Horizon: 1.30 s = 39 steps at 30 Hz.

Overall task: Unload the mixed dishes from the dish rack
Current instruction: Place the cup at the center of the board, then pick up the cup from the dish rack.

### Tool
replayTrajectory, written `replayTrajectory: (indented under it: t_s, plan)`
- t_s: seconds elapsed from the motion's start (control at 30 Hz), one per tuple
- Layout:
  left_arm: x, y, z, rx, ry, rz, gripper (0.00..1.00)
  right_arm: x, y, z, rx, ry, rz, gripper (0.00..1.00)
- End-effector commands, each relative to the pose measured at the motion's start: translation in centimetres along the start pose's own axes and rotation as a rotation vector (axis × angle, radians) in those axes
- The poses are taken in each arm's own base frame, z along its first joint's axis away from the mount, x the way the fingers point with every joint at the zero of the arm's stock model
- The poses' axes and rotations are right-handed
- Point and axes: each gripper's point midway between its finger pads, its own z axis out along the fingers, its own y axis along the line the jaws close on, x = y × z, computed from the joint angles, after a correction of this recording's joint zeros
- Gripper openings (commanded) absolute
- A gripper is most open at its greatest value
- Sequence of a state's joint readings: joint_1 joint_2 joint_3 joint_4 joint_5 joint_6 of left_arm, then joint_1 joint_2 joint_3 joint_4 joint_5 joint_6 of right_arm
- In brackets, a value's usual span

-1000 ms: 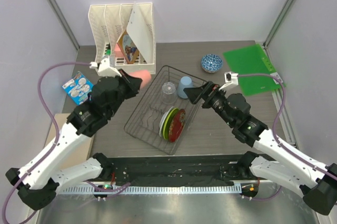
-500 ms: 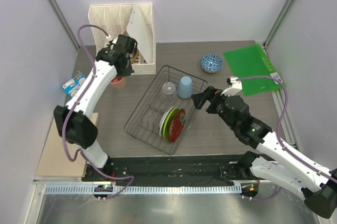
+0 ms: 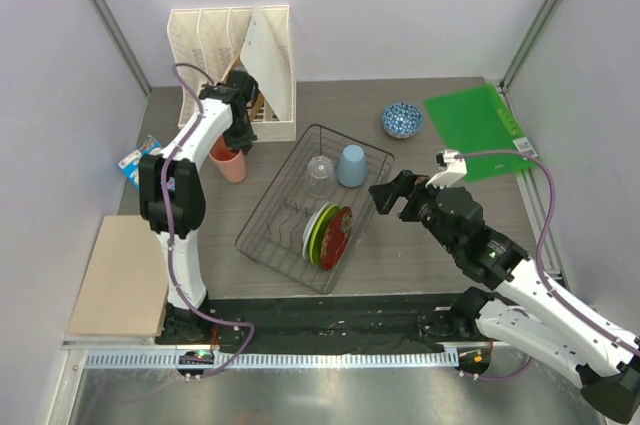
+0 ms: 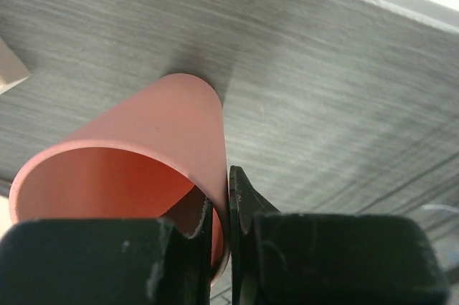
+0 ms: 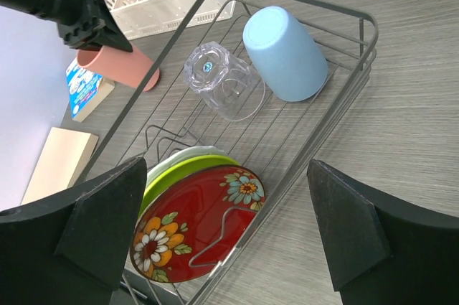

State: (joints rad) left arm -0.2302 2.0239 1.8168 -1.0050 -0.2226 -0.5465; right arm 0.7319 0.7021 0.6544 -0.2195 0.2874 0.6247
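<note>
Cup (image 4: 158,133) (pink) was pinched by its wall in the closed left gripper (image 4: 228,197), tilted at the table (image 4: 323,68), apparently for set-down. Right gripper (image 3: 388,195) hung wide open, empty, facing the rack (image 3: 271,183), probably for the next dish.

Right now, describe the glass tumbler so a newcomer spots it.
Find the black wire dish rack mid-table. At its far end two cups sit side by side. The tumbler is the left one: clear glass, unlike the opaque blue cup.
</note>
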Motion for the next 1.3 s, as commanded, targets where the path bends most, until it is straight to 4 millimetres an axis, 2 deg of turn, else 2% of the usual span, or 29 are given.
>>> replayTrajectory:
  t_s: [0.0, 0.13, 0.2, 0.37, 0.6, 0.7, 0.73, 0.77, 0.8, 0.83, 0.87, 0.9, 0.97, 1.0, 1.03, 1.07, 1.1, 1.17, 1.2, 1.23, 1.27]
  plan:
    - [-2.0, 0.1, 1.5, 0.018, -0.02, -0.051, 0.0, -0.2, -0.6, -0.5, 0.014, -0.016, -0.031, 1.0]
    - [-1.9, 1.4, 2.4, -0.004, -0.016, -0.073, 0.01, 0.0, -0.6, -0.3, 0.014, -0.006, -0.037, 1.0]
    - [-2.0, 1.4, 2.1, 0.011, -0.026, -0.07, 0.09, 0.0, -0.5, -0.2, 0.014, 0.002, -0.041, 0.99]
    - [-3.6, 1.2, -1.6, 0.066, -0.108, -0.075, 0.31, 0.3, -0.6, 0.4, 0.03, 0.016, -0.051, 1.0]
    - [-5.0, 1.6, -6.1, 0.102, -0.186, -0.094, 0.42, 0.2, -0.3, 1.3, 0.039, 0.02, -0.059, 1.0]
    - [-6.6, 2.1, -10.3, 0.116, -0.282, -0.105, 0.49, 0.1, -0.5, 1.7, 0.06, 0.019, -0.08, 0.99]
    - [-7.0, 2.2, -11.8, 0.125, -0.319, -0.111, 0.54, -0.1, -0.7, 1.8, 0.075, 0.014, -0.085, 1.0]
    - [-7.6, 2.3, -14.3, 0.147, -0.377, -0.122, 0.6, -0.3, -0.7, 2.0, 0.081, 0.01, -0.093, 1.0]
    - [-7.3, 1.4, -15.9, 0.173, -0.409, -0.103, 0.73, -0.4, -1.4, 2.5, 0.125, -0.002, -0.107, 1.0]
    - [-7.6, 1.1, -17.1, 0.181, -0.455, -0.097, 0.75, -0.7, -1.6, 2.7, 0.146, -0.012, -0.111, 1.0]
    - [-7.3, 0.7, -19.7, 0.216, -0.508, -0.087, 0.77, -1.0, -1.7, 3.2, 0.161, -0.03, -0.114, 1.0]
    - [-5.8, -0.7, -20.0, 0.239, -0.51, -0.038, 1.0, -0.8, -2.3, 3.9, 0.193, -0.027, -0.152, 1.0]
    - [-4.9, -2.5, -21.8, 0.305, -0.578, -0.008, 1.0, -1.4, -2.0, 5.0, 0.198, -0.048, -0.179, 1.0]
    - [-3.5, -2.6, -22.1, 0.329, -0.587, 0.003, 1.0, -1.5, -2.0, 5.4, 0.206, -0.047, -0.211, 1.0]
    - [-2.4, -4.2, -22.9, 0.39, -0.602, 0.021, 1.0, -1.5, -1.8, 6.5, 0.222, -0.032, -0.231, 1.0]
    - [-1.6, -4.5, -23.0, 0.418, -0.603, 0.025, 1.0, -1.6, -1.7, 7.0, 0.232, -0.023, -0.245, 1.0]
    - [0.0, -4.3, -22.5, 0.432, -0.583, 0.035, 1.0, -1.4, -1.7, 7.7, 0.244, -0.007, -0.271, 1.0]
    - [1.4, -5.2, -22.6, 0.492, -0.568, 0.033, 1.0, -1.3, -1.4, 9.6, 0.281, 0.028, -0.304, 1.0]
    - [2.0, -4.8, -23.2, 0.512, -0.579, 0.03, 1.0, -1.4, -1.3, 10.2, 0.29, 0.031, -0.31, 1.0]
    - [3.1, -4.8, -22.2, 0.51, -0.558, 0.037, 1.0, -1.3, -1.3, 11.4, 0.313, 0.038, -0.324, 1.0]
    - [3.6, -4.5, -22.2, 0.519, -0.561, 0.034, 1.0, -1.5, -1.2, 11.9, 0.323, 0.032, -0.329, 1.0]
